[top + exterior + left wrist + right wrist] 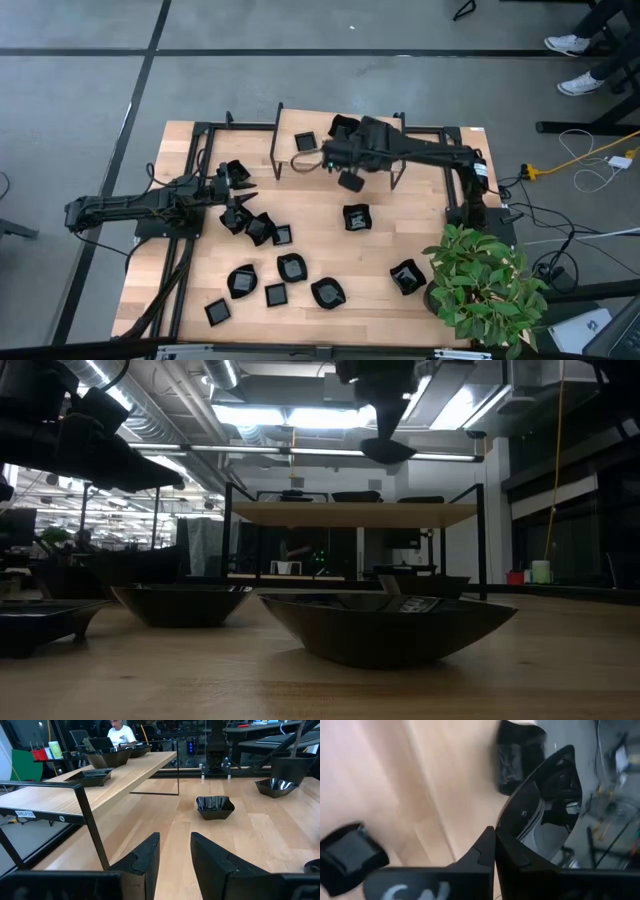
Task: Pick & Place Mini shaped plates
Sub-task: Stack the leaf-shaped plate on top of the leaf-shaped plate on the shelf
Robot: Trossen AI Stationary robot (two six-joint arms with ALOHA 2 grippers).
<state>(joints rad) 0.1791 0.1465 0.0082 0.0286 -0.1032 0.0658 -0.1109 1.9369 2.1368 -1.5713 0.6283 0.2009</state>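
Note:
Several tiny glossy black plates lie on the wooden table, among them a wavy one (355,217) and a cluster (258,228) toward the near left. Three more (305,142) (345,125) sit on the raised shelf at the far edge. My right gripper (350,172) hovers in front of the shelf, shut on one plate (545,810), which also shows in the low view (388,451). My left gripper (175,862) is open and empty above the table's left part, by the cluster, pointing toward the wavy plate (215,807). My right gripper pinches the plate by its rim (502,827) between the two fingers, one on the inner face and one on the underside. The fingers come from above. The plate is lifted clear of table and shelf and hangs just below the gripper (385,410).
A raised wooden shelf (380,140) on a black metal frame runs along the far edge, with posts (92,825) near my left gripper. A potted plant (485,285) stands at the near right corner. A person sits beyond the table (120,732).

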